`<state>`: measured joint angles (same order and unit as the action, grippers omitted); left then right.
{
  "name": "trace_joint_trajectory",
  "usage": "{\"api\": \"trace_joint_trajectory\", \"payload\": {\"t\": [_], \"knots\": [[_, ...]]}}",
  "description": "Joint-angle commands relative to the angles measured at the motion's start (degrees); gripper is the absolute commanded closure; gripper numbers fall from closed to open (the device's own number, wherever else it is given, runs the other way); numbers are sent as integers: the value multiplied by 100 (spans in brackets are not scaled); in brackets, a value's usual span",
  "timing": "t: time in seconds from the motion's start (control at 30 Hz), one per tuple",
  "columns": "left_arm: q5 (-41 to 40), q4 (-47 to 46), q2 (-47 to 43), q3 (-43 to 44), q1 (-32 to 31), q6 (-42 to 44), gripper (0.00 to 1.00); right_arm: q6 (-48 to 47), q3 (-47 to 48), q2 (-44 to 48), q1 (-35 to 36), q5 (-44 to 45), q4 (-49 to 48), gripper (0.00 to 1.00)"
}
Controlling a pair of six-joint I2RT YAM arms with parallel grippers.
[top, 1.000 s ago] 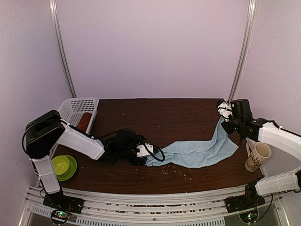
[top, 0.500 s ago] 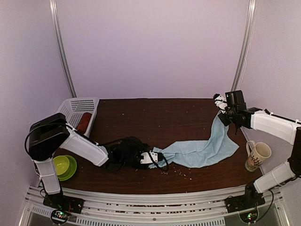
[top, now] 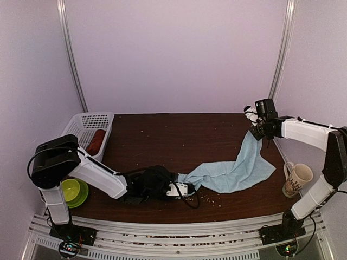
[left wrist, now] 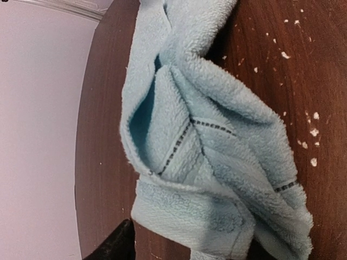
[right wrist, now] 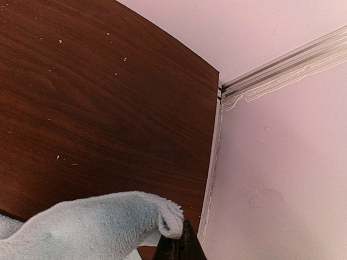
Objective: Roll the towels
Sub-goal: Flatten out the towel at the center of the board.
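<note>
Near the front edge of the dark brown wooden table (top: 179, 135), my left gripper (top: 181, 188) has pushed further right and forward over the last second, up against the bunched end of the pale light-blue terry towel (top: 227, 173). Its jaws have narrowed from wide to roughly half open as they came in. My wrist view shows folded cloth filling the frame right in front of my fingers, but I cannot tell whether they actually pinch it yet. My right gripper (top: 254, 120) is fully closed on the towel's opposite corner and has carried it further back, towards the far right corner. The cloth now climbs off the table there and lies in a straighter band between my two arms, though its middle is wrinkled. I judge this as stretching the towel flat before any rolling, so the roll itself has not begun. The rust-red cloth towel (top: 96, 141) lies in the white perforated plastic basket (top: 89, 120) at far left, untouched.
</note>
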<state>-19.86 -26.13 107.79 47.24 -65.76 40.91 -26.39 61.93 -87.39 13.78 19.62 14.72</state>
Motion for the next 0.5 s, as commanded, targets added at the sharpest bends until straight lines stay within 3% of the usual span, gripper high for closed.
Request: {"api": "trace_joint_trajectory", "payload": {"t": [0.0,0.2,0.47], "knots": [[-198,-359,-41,-62,-47,7,45,128,363,-183,-170,91,174,100],[-256,-252,43,-17,-154,-4,57,186,443,-330,-201,45,268,100],[-385,-156,-33,-64,-408,-118,58,135,509,-513,-247,176,255,100]]}}
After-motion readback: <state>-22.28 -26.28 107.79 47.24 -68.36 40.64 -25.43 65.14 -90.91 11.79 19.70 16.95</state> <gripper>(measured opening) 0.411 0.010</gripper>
